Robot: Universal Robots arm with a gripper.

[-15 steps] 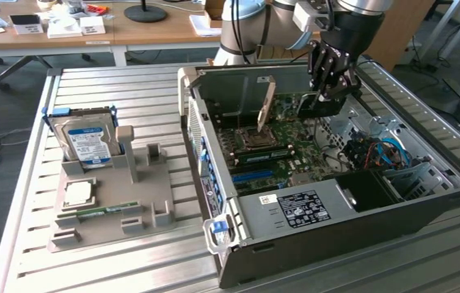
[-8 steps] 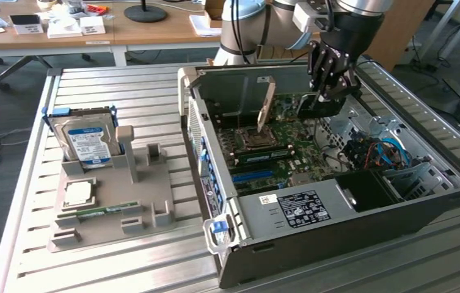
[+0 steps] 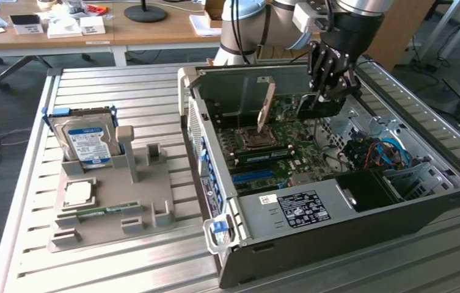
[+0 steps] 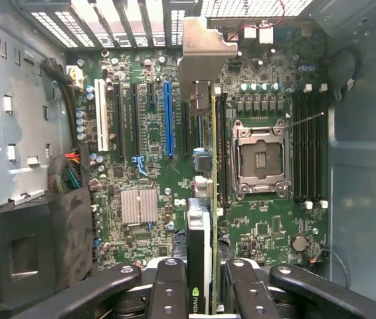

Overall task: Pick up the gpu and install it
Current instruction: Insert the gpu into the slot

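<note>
We have the gripper (image 3: 328, 97), its 2 fingers (image 4: 169, 289) partly closed and pinching the gpu (image 4: 200, 229) by its faces, holding the card edge-down over the motherboard (image 4: 268, 226) inside the case (image 3: 425, 204), bracket toward the rear openings, presumably to line it up with a slot.

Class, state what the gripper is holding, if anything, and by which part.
The gripper holds the gpu, fingers on its two faces at the end opposite its bracket.
</note>
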